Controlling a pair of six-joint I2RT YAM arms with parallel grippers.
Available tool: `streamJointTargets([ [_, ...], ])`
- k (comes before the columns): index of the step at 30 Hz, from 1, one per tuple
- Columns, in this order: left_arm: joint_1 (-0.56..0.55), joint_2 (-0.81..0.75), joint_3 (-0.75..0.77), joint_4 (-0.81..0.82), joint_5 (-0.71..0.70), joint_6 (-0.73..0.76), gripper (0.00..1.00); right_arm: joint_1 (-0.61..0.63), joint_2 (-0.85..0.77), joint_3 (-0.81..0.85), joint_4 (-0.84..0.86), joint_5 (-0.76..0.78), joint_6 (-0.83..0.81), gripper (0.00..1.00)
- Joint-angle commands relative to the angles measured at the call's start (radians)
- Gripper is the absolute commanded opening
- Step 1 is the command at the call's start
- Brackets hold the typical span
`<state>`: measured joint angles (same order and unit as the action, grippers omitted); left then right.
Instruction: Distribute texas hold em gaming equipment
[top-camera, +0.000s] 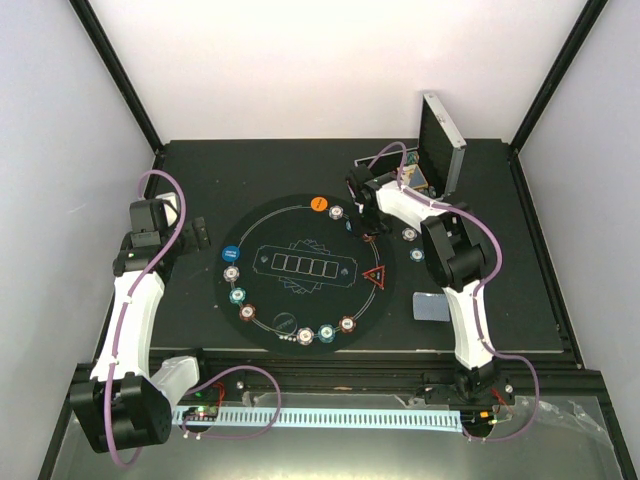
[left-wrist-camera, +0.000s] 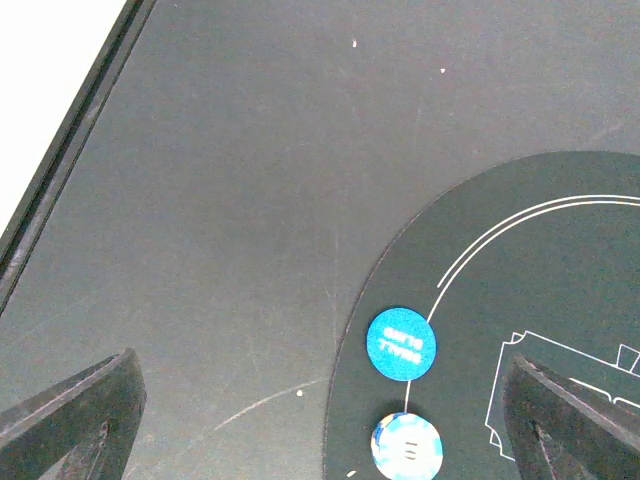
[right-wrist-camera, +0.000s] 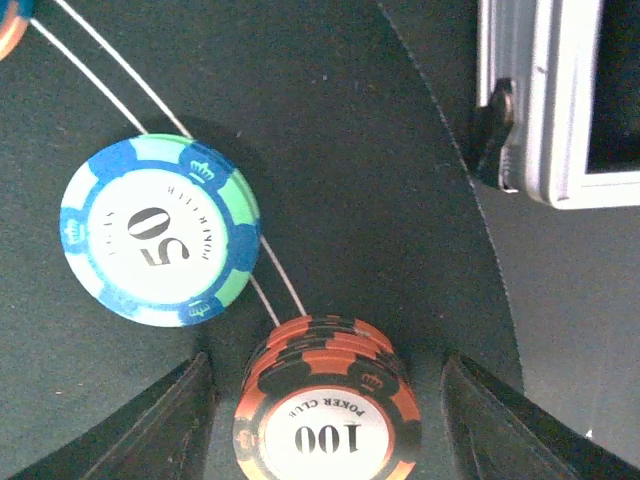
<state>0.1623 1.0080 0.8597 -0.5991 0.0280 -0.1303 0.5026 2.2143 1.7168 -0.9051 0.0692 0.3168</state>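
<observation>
Chip stack (right-wrist-camera: 328, 425) at one o'clock on the mat (right-wrist-camera: 350, 150), right gripper (right-wrist-camera: 325, 372) jaws apart either side. Lift straight up so it stands; left gripper (left-wrist-camera: 318, 365) gapes, empty.

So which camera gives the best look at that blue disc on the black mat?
The left wrist view: the blue disc sits close up, its SMALL BLIND lettering readable. The top external view shows only a small blue dot at the left edge of the mat. The right wrist view misses it.
</observation>
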Motion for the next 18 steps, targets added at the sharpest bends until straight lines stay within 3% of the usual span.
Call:
streamJointTargets([
  [1, -0.004, -0.002, 0.015, -0.002, -0.001, 0.01, 0.99, 0.002, -0.042, -0.015, 0.018, 0.01, -0.018, 0.65],
  [9, -0.003, -0.04, 0.02, -0.003, -0.013, 0.007, 0.99, 0.001, -0.221, -0.046, 0.002, 0.005, -0.04, 0.83],
  [14, -0.005, -0.134, 0.006, 0.057, 0.019, 0.0, 0.99, 0.001, -0.452, -0.171, -0.016, 0.009, -0.039, 0.96],
  [18, -0.006, -0.176, 0.009, 0.151, 0.082, -0.022, 0.99, -0.011, -0.686, -0.334, -0.039, 0.029, 0.03, 1.0],
])
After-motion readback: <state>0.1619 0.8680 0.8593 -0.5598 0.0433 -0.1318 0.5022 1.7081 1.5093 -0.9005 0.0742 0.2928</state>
